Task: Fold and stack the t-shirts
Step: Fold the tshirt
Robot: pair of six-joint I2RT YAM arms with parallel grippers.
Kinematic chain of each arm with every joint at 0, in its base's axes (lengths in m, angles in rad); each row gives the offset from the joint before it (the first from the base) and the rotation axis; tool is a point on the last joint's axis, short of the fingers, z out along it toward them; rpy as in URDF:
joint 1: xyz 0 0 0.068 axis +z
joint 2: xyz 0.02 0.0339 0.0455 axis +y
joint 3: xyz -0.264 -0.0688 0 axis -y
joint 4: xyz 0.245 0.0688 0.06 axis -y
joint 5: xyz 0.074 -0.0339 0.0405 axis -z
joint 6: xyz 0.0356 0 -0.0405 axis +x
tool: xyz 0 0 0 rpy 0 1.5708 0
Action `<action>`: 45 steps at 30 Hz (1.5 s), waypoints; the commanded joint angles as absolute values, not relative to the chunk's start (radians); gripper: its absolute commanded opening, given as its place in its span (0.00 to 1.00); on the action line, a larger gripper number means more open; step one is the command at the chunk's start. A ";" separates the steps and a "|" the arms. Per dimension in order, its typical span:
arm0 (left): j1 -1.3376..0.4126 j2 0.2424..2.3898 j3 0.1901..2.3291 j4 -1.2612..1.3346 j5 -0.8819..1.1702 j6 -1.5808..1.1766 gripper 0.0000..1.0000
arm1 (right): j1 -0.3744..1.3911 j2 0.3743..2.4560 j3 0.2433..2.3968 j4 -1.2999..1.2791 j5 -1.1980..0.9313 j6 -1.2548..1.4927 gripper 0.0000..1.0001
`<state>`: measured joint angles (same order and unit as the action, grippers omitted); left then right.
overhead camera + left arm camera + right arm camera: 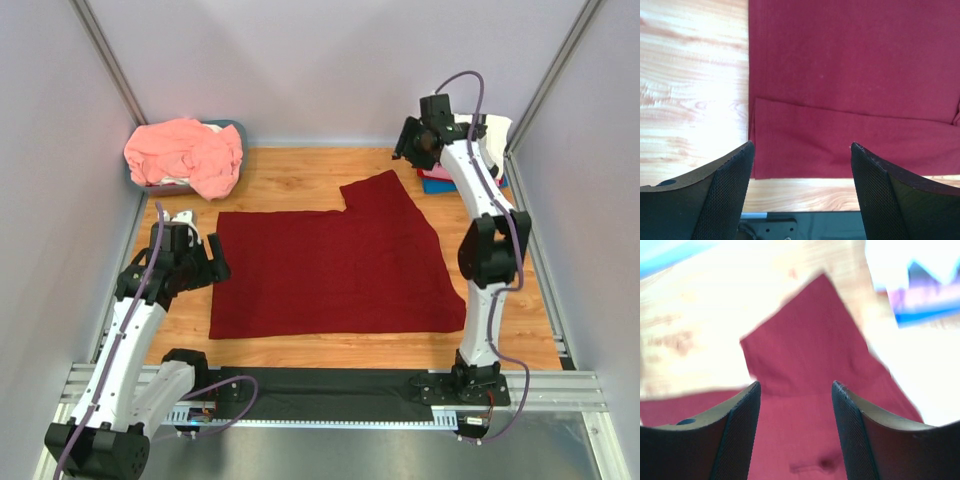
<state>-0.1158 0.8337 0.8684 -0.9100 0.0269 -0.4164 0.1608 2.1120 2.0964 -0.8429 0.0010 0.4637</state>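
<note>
The dark red t-shirt (pixel 335 265) lies flat on the table (pixel 290 185). The left gripper (pixel 210 266) is wide open by its left edge, holding nothing. The right gripper (pixel 404 146) is open and empty near its far corner.

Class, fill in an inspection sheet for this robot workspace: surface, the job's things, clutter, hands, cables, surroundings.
Surface: wooden table, light grain.
Job's things: dark red t-shirt spread flat mid-table, one sleeve at its far side; salmon-pink t-shirt crumpled over a blue-grey bin at the far left; folded stack of blue, pink and white cloth at the far right.
Clutter: nothing seen.
Hands: left hand open at the red shirt's left edge, holding nothing; right hand open and raised near the folded stack, holding nothing.
Cables: purple cables run along both arms.
Surroundings: pale walls on three sides; metal rail at the near edge.
</note>
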 commanded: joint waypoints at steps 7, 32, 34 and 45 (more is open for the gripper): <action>-0.110 0.813 0.868 -0.836 0.044 -0.382 0.81 | 0.175 2.483 2.490 -0.792 0.120 0.485 0.64; -0.110 0.836 0.868 -0.838 0.054 -0.379 0.80 | 0.213 2.741 2.588 -0.739 0.173 0.494 0.24; -0.110 0.838 0.868 -0.836 0.052 -0.380 0.80 | 0.213 2.740 2.582 -0.741 0.167 0.494 0.09; -0.110 0.988 0.899 -0.805 -0.025 -0.408 0.80 | 0.222 2.511 2.312 -0.490 0.094 0.425 0.00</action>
